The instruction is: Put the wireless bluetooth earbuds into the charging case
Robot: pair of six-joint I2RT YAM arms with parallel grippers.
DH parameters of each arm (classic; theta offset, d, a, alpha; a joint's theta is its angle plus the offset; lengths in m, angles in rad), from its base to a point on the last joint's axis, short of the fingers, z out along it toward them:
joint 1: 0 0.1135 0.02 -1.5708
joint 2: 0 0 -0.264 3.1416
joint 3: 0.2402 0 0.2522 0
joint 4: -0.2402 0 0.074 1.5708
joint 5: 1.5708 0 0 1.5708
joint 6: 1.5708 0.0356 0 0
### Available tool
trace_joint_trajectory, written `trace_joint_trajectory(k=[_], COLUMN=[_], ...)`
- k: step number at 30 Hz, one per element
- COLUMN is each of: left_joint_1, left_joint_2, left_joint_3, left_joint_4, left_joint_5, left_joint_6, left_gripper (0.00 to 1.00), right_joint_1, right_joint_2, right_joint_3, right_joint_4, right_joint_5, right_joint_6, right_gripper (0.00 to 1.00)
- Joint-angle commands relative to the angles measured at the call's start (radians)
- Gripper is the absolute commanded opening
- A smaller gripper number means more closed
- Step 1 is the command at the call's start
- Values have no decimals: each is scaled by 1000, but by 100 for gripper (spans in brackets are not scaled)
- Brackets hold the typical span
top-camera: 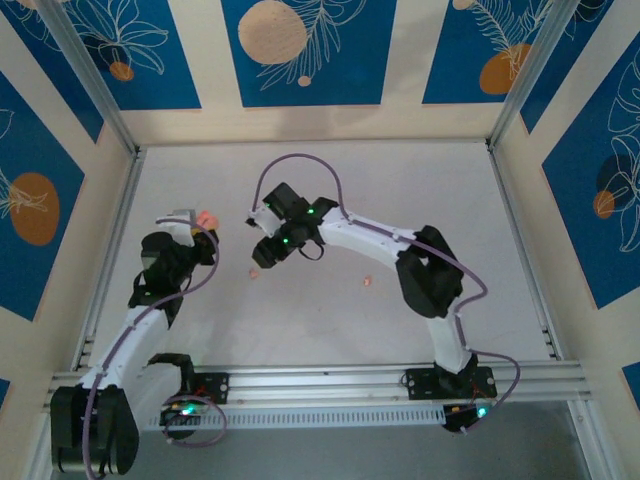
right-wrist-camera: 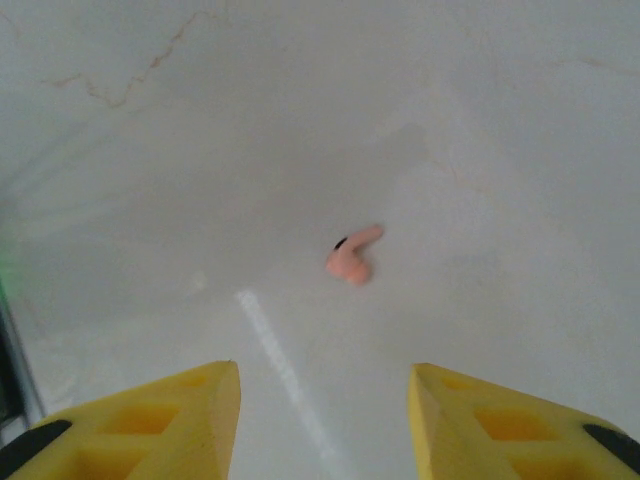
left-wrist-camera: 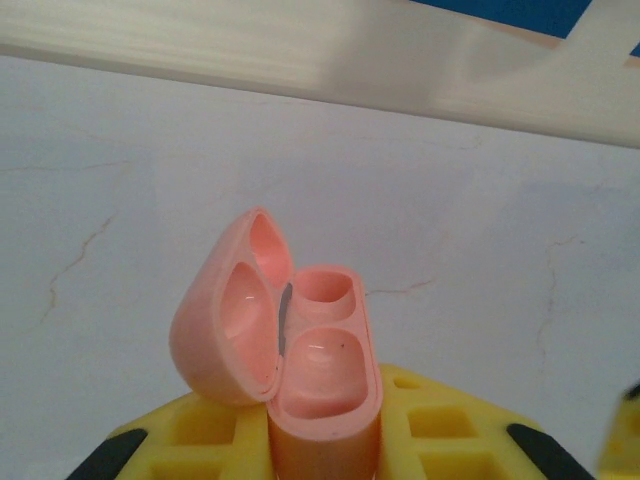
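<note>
Inside L claw (left-wrist-camera: 325,445): glossy salmon plastic case (left-wrist-camera: 322,365), rounded shell, hinged open.

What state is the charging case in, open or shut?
Open: the charging case has its lid swung back, and both earbud wells look empty.

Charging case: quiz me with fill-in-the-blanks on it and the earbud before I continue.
The left gripper is shut on the case, whose lid stands ____.
Its two wells are both ____.
Ahead of the open right gripper, an earbud lies on the ____.
Missing: open; empty; table.
</note>
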Motion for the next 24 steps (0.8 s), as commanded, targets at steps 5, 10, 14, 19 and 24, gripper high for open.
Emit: trace_joint_trajectory(k=[5, 10, 14, 19, 24], left_joint_1=[30, 33, 35, 36, 36], left_joint_2=[-9, -10, -10, -14, -14], left_joint_3=[-4, -3, -4, 0, -1], left_joint_4=[-9, -14, -14, -12, -6], left_joint_5=[-14, -13, -12, -9, -2], left_joint_6=[-21, -18, -16, -13, -13], left_gripper=[22, 22, 22, 22, 22], right_joint_1=[20, 31, 50, 62, 65], right_joint_2=[174, 234, 271, 296, 311], right_joint_3=[155, 189, 215, 222, 222], right_joint_4=[-9, -7, -16, -14, -7], right_joint_5=[-17, -18, -16, 6, 36], right_joint_6=[-35, -52, -76, -89, -104], right_gripper=[51, 51, 50, 50, 48])
